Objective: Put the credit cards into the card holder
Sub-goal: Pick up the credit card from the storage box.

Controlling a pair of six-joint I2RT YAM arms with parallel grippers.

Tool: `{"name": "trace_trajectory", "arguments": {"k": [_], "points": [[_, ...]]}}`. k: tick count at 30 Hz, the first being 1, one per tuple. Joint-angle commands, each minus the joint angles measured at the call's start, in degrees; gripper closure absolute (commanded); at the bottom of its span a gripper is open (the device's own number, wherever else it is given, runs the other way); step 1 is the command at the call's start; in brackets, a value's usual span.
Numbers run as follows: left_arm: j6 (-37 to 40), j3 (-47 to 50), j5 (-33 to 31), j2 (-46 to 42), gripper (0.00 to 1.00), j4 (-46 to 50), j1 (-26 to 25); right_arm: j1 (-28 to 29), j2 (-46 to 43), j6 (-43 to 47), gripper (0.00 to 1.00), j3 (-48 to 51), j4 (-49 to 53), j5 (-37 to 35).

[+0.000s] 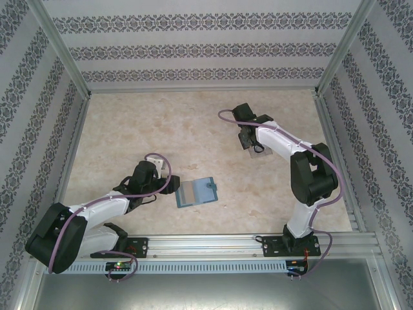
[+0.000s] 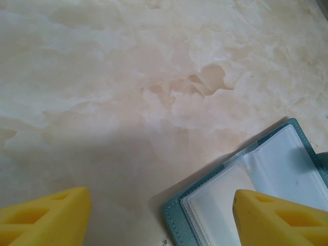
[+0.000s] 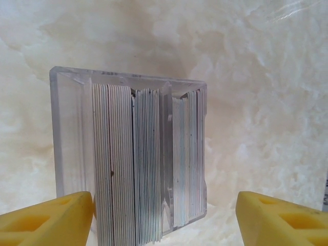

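Card holder [image 1: 197, 191], teal soft bifold wallet, lies open on the marbled worktop [image 1: 148, 123]. Left jaws spread, empty, at its left edge; right jaws spread astride a clear ridged rack [image 3: 128, 159], well apart from it. Judged light, floppy: pin one cover edge.

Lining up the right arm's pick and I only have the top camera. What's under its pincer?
Observer: A clear box with cards stood on edge, in two packs split by a divider.
Operator: Pincer gripping yet?
Observer: No. The right pincer is open, a finger on each side of the box, one of them plainly clear of the wall.
Operator: Card holder ready?
Observer: From the left wrist, the card holder lies open, pale see-through sleeves up, no card in the part I can see.
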State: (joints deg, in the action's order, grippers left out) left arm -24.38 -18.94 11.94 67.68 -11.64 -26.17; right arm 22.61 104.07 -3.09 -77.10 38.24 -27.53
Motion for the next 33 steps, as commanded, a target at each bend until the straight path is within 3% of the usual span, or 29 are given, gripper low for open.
{"name": "trace_trajectory", "arguments": {"k": [1,11,17,19,29,33], "points": [[1.18,-0.12,-0.78,0.33,0.26,-0.67,0.31,-0.45,-1.61,1.35,0.28,-0.49,1.49,-4.55],[1.25,-0.37,-0.32,1.03,0.24,-0.42,0.33,-0.27,-2.89,1.89,0.32,0.53,0.9,-5.93],[1.32,-0.71,-0.07,1.58,0.24,-0.07,0.25,-0.13,-3.44,1.81,0.43,1.25,0.24,-5.02],[1.31,-0.75,-0.37,1.57,0.23,0.12,0.26,-0.15,-3.52,1.73,0.5,1.18,0.36,-4.64],[1.38,-1.19,0.2,2.13,0.23,0.3,0.25,0.84,-4.45,2.59,0.99,0.85,0.62,0.72],[1.53,-1.26,-0.07,2.32,0.23,0.48,0.26,1.74,-7.25,2.27,1.0,1.07,0.69,3.33]]}}
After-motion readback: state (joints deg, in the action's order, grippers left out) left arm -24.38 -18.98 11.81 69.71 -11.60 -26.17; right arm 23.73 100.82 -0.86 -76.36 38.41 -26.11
